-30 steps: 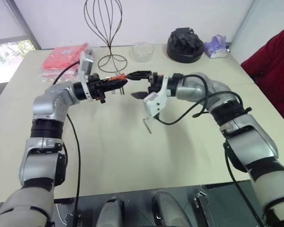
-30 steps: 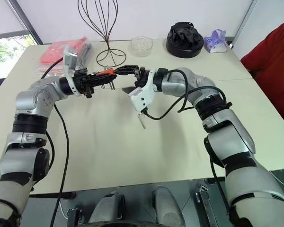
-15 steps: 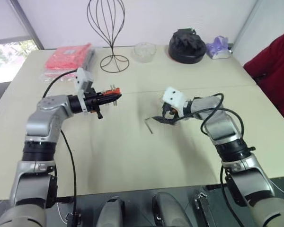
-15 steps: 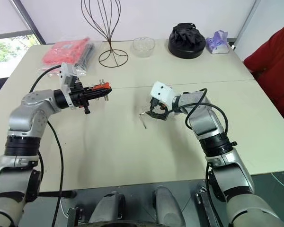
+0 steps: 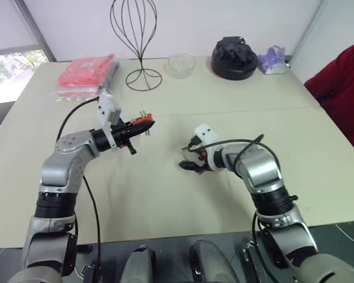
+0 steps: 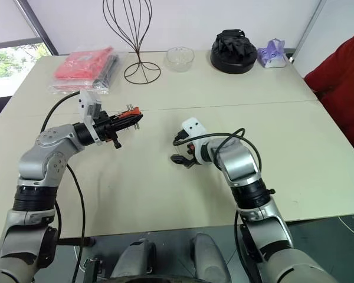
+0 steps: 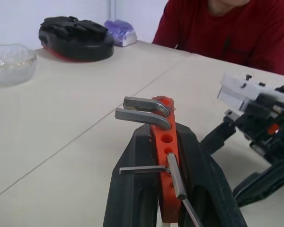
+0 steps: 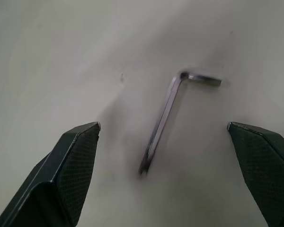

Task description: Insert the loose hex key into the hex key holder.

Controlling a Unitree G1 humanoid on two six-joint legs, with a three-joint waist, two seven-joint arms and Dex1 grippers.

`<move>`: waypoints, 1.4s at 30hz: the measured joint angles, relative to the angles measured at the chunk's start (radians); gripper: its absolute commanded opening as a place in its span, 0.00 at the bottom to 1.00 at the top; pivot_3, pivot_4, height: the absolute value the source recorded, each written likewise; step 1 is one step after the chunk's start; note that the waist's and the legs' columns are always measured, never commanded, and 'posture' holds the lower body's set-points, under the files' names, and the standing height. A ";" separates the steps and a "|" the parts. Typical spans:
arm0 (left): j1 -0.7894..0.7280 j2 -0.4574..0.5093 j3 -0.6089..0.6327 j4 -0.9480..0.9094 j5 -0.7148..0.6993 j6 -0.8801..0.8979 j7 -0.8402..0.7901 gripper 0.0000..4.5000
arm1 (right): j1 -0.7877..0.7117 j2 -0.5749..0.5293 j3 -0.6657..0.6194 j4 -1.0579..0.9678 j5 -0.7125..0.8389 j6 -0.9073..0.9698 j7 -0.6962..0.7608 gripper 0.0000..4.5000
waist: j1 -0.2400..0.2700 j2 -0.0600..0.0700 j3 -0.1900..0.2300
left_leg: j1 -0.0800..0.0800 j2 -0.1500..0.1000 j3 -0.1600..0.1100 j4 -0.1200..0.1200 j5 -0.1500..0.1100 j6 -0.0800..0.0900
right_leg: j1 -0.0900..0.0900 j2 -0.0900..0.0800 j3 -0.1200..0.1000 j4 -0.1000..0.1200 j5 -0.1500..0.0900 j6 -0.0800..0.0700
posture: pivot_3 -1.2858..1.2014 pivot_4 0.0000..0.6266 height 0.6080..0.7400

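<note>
Table (image 8: 61,56), loose hex key (image 8: 163,120) between right claw (image 8: 168,170) fingers

The left gripper (image 5: 143,125) clamps the orange-red hex key holder (image 5: 142,121) above the table (image 5: 165,194), near the wire stand (image 5: 135,41).

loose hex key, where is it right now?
Flat on the table, between the right gripper's open fingers in the right wrist view. The hex key isn't gripped yet.

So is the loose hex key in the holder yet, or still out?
Out: the loose hex key lies flat on the table, between the open right tool's fingers.
</note>
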 measured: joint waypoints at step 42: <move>-0.440 -0.058 -0.067 0.482 -0.013 0.003 -0.353 0.00 | -0.268 0.234 -0.430 0.125 0.604 -0.556 -0.164 0.01 | 0.007 0.000 -0.007 | -0.003 0.000 0.000 -0.002 -0.001 0.001 | -0.001 -0.001 -0.002 -0.002 0.000 0.000 | 0.52 0.24 1.00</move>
